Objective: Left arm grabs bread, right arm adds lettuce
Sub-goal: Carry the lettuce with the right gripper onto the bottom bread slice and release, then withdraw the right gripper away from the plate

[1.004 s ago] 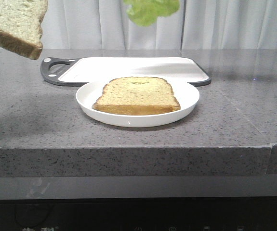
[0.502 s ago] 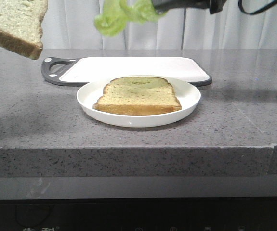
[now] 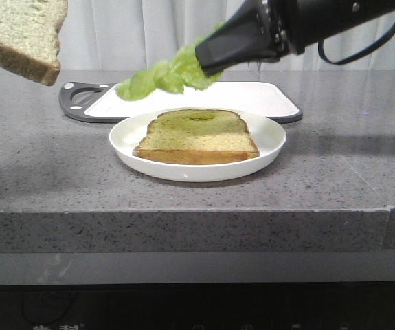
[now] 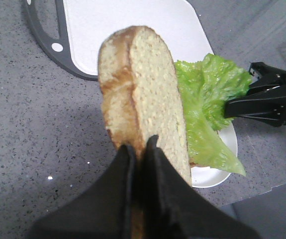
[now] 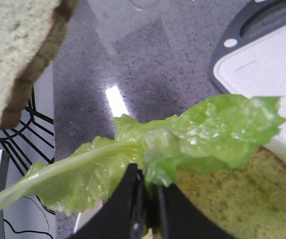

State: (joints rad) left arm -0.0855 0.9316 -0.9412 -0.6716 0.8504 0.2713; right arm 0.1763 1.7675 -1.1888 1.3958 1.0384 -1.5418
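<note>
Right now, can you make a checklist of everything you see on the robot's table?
Surface: grey speckled counter, no spills seen.
Job's things: bread held in the air at the left; lettuce held above the plated slice, not yet touching it.
Clutter: white plate; white cutting board behind it.
Grippers: left gripper shut on the bread; right gripper shut on the lettuce.
Cables: black cable on the right arm.
Surroundings: pale curtain behind.
</note>
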